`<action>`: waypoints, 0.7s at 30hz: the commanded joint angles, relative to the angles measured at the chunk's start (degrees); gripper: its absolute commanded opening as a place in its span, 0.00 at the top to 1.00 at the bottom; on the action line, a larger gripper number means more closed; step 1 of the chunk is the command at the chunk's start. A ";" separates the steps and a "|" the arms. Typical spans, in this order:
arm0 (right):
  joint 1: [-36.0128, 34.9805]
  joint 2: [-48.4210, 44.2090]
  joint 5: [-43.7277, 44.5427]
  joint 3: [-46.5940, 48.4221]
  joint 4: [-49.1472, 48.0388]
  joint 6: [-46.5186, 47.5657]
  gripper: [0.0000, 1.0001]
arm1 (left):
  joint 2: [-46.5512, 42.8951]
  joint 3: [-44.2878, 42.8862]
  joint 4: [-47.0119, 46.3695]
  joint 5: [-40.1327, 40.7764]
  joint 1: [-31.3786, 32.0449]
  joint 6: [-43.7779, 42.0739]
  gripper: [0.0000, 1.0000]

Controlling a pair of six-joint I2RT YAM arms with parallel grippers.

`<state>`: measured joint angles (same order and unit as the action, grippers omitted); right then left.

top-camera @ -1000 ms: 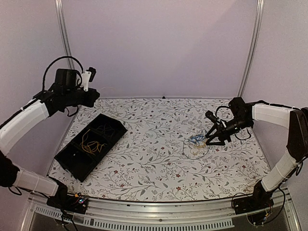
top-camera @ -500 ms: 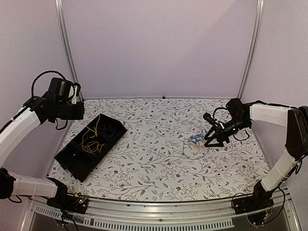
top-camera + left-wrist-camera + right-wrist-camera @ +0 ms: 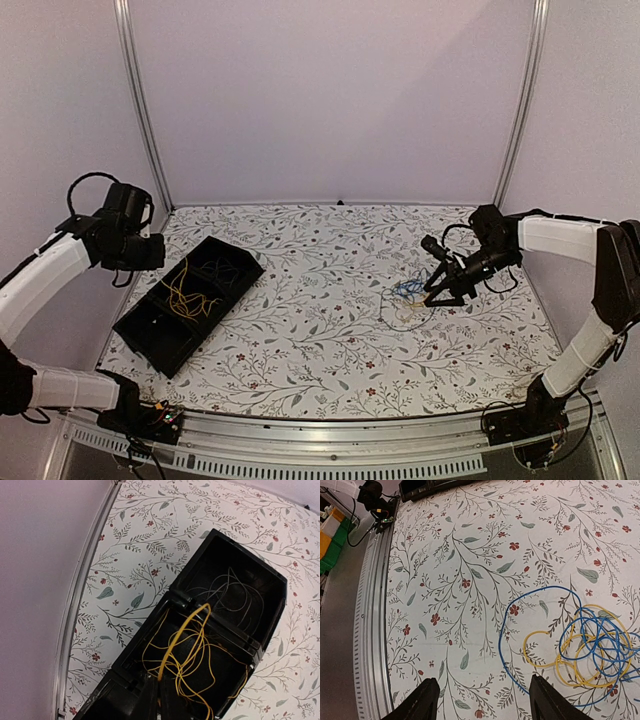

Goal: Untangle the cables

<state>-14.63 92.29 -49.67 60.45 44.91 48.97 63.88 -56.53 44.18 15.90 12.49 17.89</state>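
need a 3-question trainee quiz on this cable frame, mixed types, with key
1. True or false: the right gripper is shut on the blue cable.
2. Which compartment of the black tray holds the yellow cable that the left gripper pinches? A near end, B middle, C far end.
3. Which two colours make up the tangle on the table?
Key: 1 false, it is open and holds nothing; 2 B; 3 blue and yellow.

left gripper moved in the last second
Yes: the left gripper, pinching yellow cable, went left and lower, from above the black tray's far corner to beside it.
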 commanded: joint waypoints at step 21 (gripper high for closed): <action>-1.44 3.59 1.72 2.13 2.56 1.71 0.35 | 17.70 9.86 -16.71 -15.32 -4.16 3.66 1.00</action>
<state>-15.40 95.11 -48.23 61.14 46.28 49.41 79.72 -47.59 32.08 6.70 8.78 20.67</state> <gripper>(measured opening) 0.650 0.001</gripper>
